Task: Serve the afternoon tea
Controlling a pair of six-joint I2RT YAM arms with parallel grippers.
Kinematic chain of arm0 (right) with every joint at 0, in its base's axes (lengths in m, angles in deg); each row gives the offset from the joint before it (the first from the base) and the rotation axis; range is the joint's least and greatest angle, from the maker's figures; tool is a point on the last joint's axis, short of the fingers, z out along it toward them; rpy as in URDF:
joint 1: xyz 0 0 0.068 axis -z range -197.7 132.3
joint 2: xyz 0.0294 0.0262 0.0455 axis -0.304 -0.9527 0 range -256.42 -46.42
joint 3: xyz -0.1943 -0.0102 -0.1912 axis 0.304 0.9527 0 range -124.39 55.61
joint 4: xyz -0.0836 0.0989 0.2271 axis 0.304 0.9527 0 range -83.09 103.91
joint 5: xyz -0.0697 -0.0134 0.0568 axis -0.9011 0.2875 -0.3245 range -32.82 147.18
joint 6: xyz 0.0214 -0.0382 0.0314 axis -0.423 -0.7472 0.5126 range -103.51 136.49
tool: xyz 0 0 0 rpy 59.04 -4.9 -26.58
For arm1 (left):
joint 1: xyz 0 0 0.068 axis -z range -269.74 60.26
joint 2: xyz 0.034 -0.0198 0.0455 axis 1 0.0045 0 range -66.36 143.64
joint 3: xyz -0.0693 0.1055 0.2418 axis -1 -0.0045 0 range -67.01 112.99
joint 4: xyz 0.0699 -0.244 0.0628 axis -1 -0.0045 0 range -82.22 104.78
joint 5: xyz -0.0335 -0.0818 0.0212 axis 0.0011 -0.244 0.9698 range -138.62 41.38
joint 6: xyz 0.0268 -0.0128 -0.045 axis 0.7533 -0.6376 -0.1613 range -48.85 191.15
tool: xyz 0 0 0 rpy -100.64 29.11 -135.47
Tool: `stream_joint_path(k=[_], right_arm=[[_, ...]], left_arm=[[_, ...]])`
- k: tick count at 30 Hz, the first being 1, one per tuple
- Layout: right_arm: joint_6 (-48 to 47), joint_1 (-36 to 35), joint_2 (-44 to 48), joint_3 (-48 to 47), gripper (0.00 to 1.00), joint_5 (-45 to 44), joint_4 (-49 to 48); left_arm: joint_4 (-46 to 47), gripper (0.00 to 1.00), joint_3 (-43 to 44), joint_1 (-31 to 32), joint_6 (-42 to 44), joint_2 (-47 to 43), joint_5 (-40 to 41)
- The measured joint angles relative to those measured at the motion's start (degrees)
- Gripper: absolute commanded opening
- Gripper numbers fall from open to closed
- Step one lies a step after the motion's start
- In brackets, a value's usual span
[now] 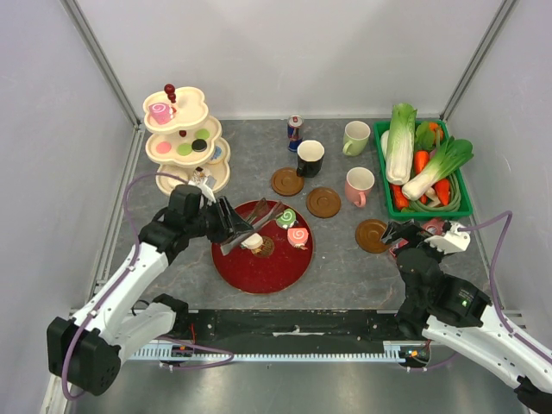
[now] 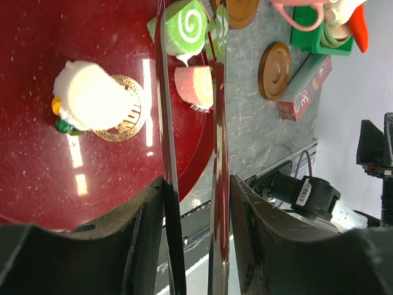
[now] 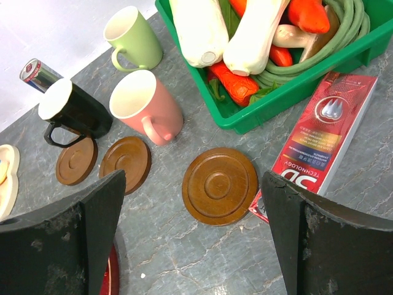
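The only writing I'm making out is on the red box point(image 3: 322, 132) lying just beside the green crate point(image 3: 295, 92): a big "3D" with "TECHNOLOGY" under it (the print on the drink can point(image 3: 38, 74) is too small to read).

The left gripper point(image 2: 196, 184) is clamping a pair of metal tongs point(image 2: 167, 153) by the handle end. Their long axis is running away from the arm, out over the red plate point(image 1: 259, 272) toward the right and far side. In the wrist view the green swirl roll point(image 2: 184, 24) and the pink swirl roll point(image 2: 195, 86) are showing between the two blades. I can't tell whether the metal is touching either one. Both rolls are sitting on the far right part of the plate, their spirals facing up toward the overhead camera. Near them a white cream-topped pastry point(image 2: 92, 98) is resting on a gold paper disc point(image 2: 132, 117).

The right gripper point(image 3: 190, 184) is hanging wide open, holding nothing, above a wooden coaster point(image 3: 220, 184). Beyond it the black mug point(image 3: 70, 110), pink mug point(image 3: 144, 104) and pale green mug point(image 3: 132, 38) are standing upright, mouths up. More small pastries are sitting on the tiered stand point(image 1: 155, 148) at the far left of the table.
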Motion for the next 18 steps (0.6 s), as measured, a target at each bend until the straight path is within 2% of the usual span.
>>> stream_joint_path(k=[8, 18], right_arm=[[0.00, 0.00, 0.04, 0.09, 0.98, 0.02, -0.02], [0.00, 0.00, 0.22, 0.09, 0.98, 0.00, -0.02]], left_arm=[[1.77, 0.50, -5.86, 0.04, -7.78, -1.20, -0.57], [9.92, 0.46, -10.56, 0.04, -16.04, 1.51, -5.44]])
